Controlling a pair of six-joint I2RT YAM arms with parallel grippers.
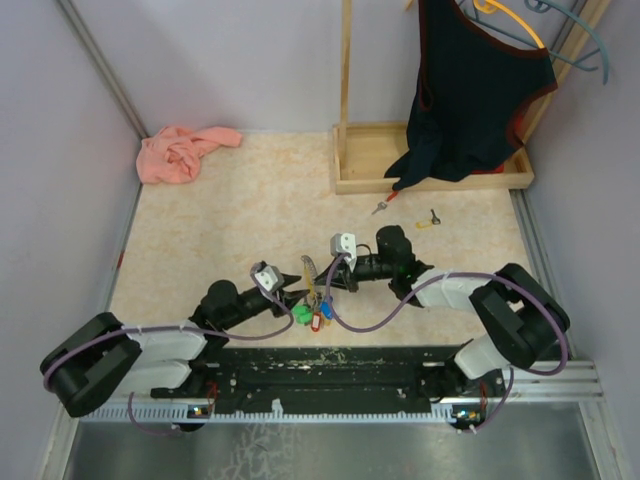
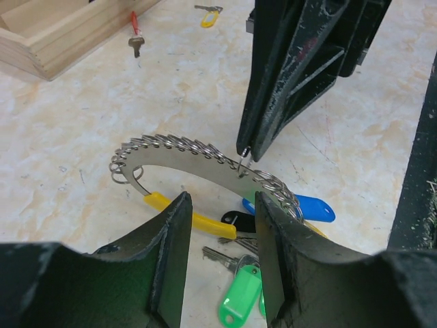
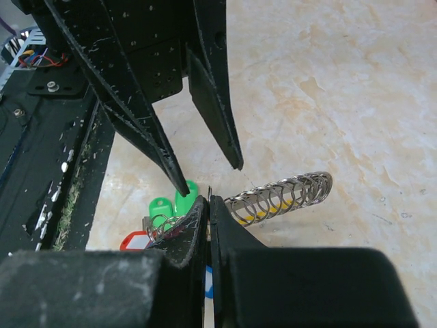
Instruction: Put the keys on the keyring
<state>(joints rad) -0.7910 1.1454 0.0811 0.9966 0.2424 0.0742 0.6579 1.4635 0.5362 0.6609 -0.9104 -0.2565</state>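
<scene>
Overhead, one keyring (image 1: 308, 272); one red key (image 1: 381, 206), one yellow key (image 1: 430, 221)

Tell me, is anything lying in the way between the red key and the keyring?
Nothing visible. In the left wrist view, the table is bare between the red key and the keyring. The right gripper pinches the keyring's edge with its fingers shut, off to one side of that path and not across it.
</scene>
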